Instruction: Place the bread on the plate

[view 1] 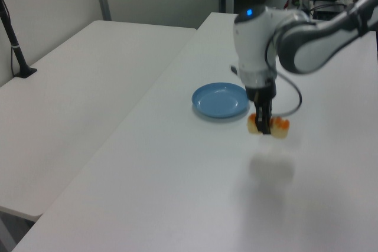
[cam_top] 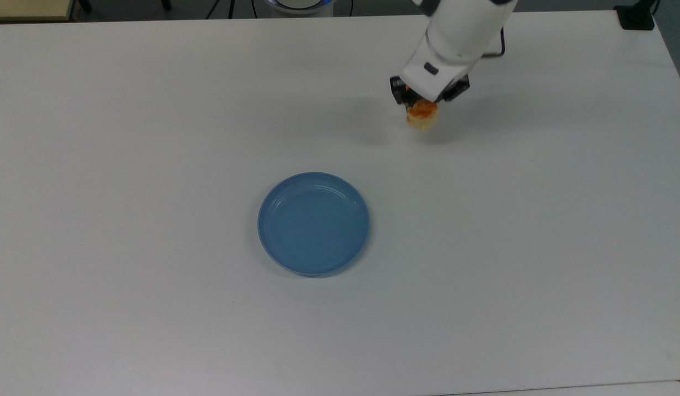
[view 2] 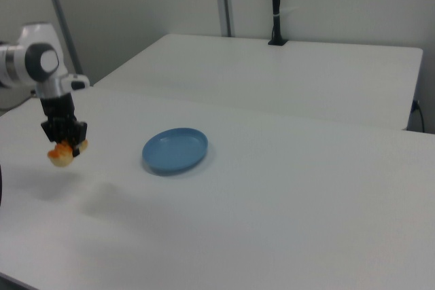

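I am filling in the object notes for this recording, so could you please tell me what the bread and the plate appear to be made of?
The bread, held in the hand above the table, looks like a pale yellow, matte, soft or foam toy loaf with glossy orange-brown bumps; real or fake cannot be told.

The plate looks like smooth blue plastic: an even colour and faint highlights near its raised rim.

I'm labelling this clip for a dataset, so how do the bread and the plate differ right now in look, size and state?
The bread is pale yellow with orange-brown glaze; the plate is plain blue. The bread is oblong and much smaller; the plate is round, shallow and wide. The bread hangs clear of the table, clamped in the pincer, with its shadow below; the plate lies flat on the table, holding nothing. Both sit over the same white table.
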